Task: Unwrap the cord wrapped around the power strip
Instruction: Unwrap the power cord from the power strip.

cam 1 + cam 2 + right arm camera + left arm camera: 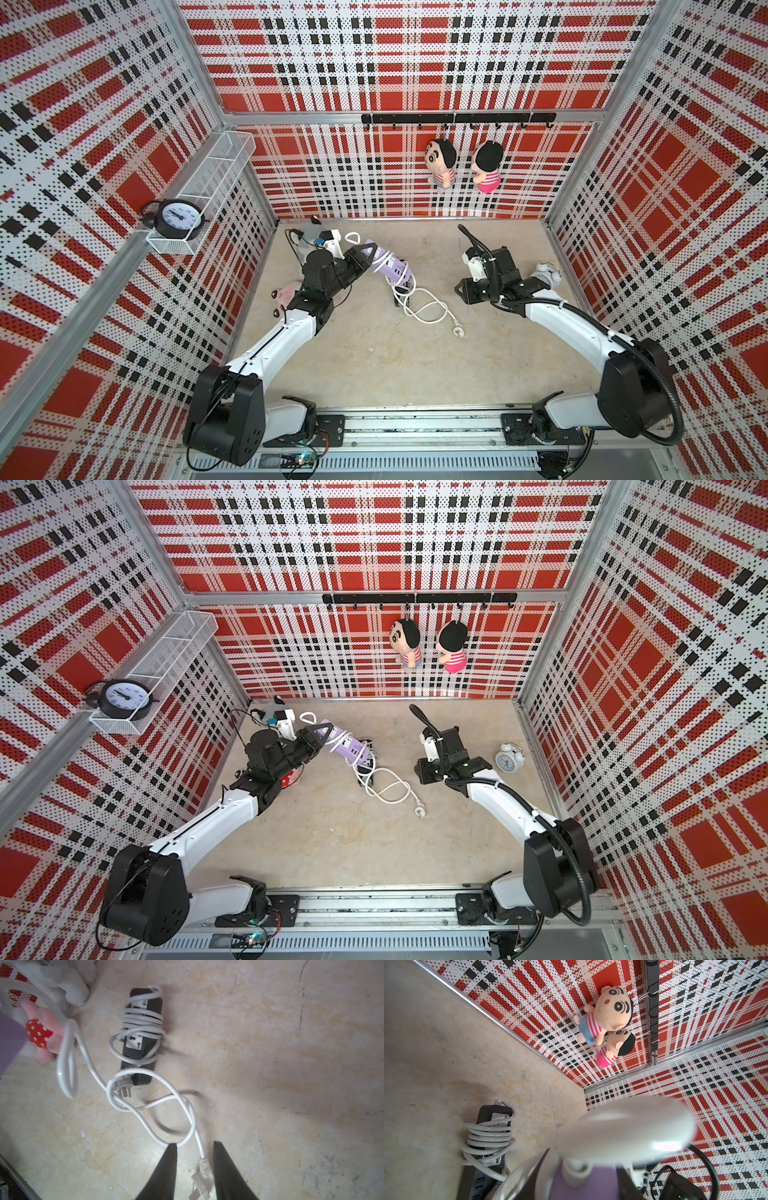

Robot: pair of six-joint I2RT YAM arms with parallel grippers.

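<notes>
My left gripper [370,253] [322,731] is shut on the far end of the purple power strip [392,268] [349,748] and holds it tilted above the floor. In the left wrist view the strip's purple end [591,1184] sits between the dark fingers [529,1178]. The white cord [428,309] still crosses the strip in several turns, then hangs in loose loops down to the floor. Its plug [457,331] [202,1180] lies on the floor. My right gripper [462,291] [195,1144] hovers open above the plug, touching nothing.
A black power strip [141,1032] [488,1132] wound with grey cord lies on the floor under the purple one. A pink plush [286,295] [45,1034] sits by the left arm. A white alarm clock [548,272] stands at the right wall. Two dolls [440,162] hang on the back wall.
</notes>
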